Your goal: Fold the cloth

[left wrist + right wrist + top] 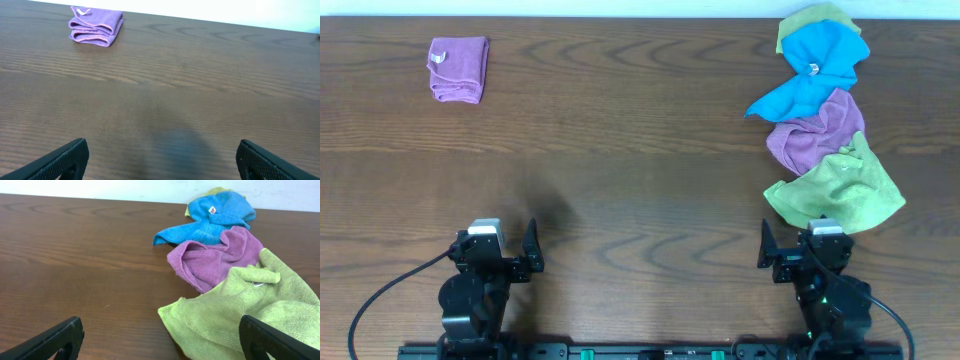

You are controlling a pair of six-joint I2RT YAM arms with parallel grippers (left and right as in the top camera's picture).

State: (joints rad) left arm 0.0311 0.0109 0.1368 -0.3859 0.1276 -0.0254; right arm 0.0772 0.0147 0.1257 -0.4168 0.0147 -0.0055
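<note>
1. Overhead view: sky-blue cloth (pixel 815 62) lies crumpled at 2 o'clock, touching a purple cloth (pixel 815 132)
2. left gripper (pixel 160 165) and right gripper (pixel 160 347) both gape wide, holding nothing
3. I'd pinch its free corner and drag it clear first

Beyond the black right fingers (pixel 55 340): lime-green cloth (pixel 240 312), purple cloth (pixel 215 260), sky-blue cloth (pixel 220 222) with white tag (pixel 212 210); table (pixel 75 255) brown wood-grain.

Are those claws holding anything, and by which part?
No. The left gripper and right gripper are open and empty; the blue cloth lies apart from both.
</note>
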